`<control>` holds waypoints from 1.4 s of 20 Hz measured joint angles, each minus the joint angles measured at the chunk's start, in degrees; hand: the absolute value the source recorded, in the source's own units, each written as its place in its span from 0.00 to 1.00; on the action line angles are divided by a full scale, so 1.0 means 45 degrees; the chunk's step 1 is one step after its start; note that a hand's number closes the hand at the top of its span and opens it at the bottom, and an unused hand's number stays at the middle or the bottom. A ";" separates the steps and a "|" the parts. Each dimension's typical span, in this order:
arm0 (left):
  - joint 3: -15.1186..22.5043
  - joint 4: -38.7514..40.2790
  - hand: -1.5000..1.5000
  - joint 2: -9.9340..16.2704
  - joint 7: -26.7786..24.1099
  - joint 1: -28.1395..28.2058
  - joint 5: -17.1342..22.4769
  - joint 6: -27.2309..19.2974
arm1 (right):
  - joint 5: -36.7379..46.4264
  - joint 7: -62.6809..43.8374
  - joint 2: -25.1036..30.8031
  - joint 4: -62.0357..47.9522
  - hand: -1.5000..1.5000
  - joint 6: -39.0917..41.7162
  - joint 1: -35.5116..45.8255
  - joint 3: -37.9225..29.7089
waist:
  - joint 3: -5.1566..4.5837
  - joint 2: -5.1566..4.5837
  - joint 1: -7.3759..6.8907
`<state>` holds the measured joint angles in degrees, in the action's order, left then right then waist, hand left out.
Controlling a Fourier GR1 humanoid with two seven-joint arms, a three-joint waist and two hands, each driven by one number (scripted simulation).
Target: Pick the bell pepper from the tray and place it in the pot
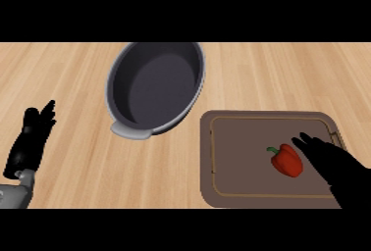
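Pale wooden counter (80, 73), grain running front to back, fills the head view.

Dark grey oval metal pot (156, 83) sits upper centre, long axis tilted slightly, far end near the top edge. Light grey rim all round; a stubby grey handle (132, 131) projects from its near-left end. Interior dark, nothing visible inside.

Brown rectangular tray (232, 193) with rounded corners and a thin lighter groove tracing its border lies lower right, just beside the pot's near end, apart from it by a narrow strip of wood.

Red bell pepper (288, 162) with a short green stem (272, 149) lies on the tray, right of its middle, stem pointing up-left toward the pot. Pepper is on the tray surface, not lifted.

Black right hand (337, 166) comes in from the lower right corner, over the tray's right half. Fingers extended and slightly spread, tips pointing up-left; the nearest fingers are just short of the pepper's right edge. Not curled round it or touching it. Thumb not made out.

Black left hand (33, 142) shows at the left edge over bare wood, well apart from pot and tray. Fingers straight, close together, pointing up. Holds nothing. Grey forearm (14, 193) below it at the lower left corner.
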<state>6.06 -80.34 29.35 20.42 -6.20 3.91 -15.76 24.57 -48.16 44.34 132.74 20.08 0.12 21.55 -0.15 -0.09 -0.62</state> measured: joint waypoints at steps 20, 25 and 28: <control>-0.1219 -0.0385 0.50 -0.1057 0.0242 0.0341 -0.1177 0.0956 | 0.2688 0.0775 -0.3174 -0.3303 0.00 0.1359 0.0536 0.0090 | 0.0034 0.0024 0.0124; -0.1469 -0.0442 0.50 -0.1305 0.0475 0.0151 -0.1518 0.1154 | 0.3801 0.1857 -0.3804 -0.4700 0.00 0.0978 0.0806 0.0064 | 0.0035 0.0021 0.0116; -0.1707 -0.0072 0.50 -0.1454 0.0236 -0.0020 -0.1689 0.1353 | 0.4203 0.1906 -0.4150 -0.5058 0.00 0.1187 0.0874 -0.0108 | 0.0033 0.0019 0.0133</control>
<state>-1.62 -80.66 22.80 21.48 -6.29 -3.69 -9.67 43.49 -39.58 25.67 109.98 25.42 4.05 21.07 0.00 0.00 -0.02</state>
